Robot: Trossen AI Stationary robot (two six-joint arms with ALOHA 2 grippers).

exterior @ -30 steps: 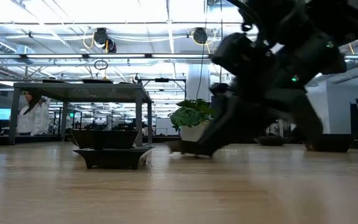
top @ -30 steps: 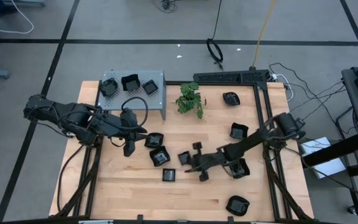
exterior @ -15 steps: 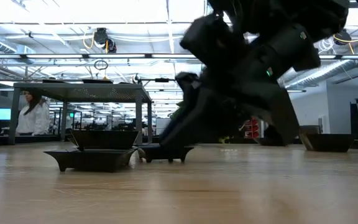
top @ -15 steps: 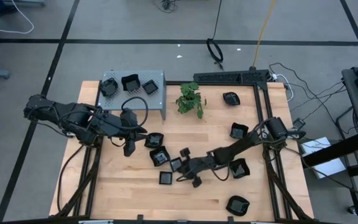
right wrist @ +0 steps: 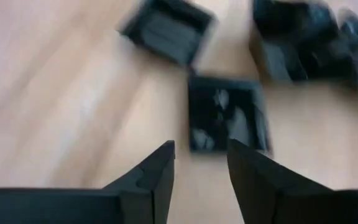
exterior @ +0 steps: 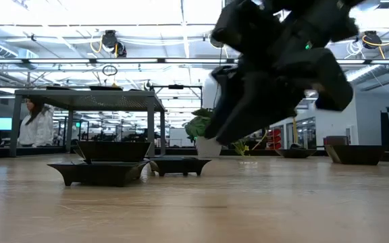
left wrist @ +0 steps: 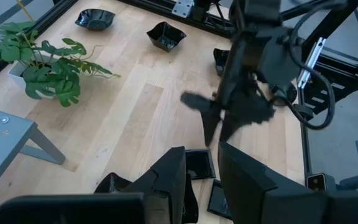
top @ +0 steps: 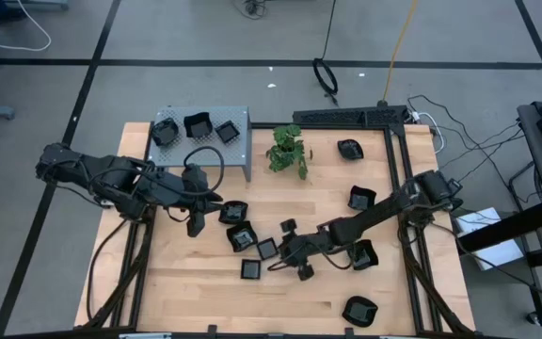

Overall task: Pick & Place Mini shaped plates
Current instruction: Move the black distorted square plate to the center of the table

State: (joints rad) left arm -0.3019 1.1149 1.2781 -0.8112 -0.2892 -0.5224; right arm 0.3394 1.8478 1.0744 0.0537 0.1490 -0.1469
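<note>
The right arm stretches low from the frame's right toward the centre of the counter [top: 346, 193] — its right claw [top: 291, 250] spread and empty, just beside a small square plate [top: 267, 249] lying flat. The left arm bends in from the left, its left claw [top: 194, 221] hanging over the wood near more mini shaped plates [top: 241, 237] — its fingers slightly parted, nothing between them.

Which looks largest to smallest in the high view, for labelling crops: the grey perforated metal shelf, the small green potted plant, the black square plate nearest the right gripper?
1. Grey perforated metal shelf, clearly largest.
2. Small green potted plant, mid-sized.
3. Black square plate beside the right gripper, smallest.
</note>
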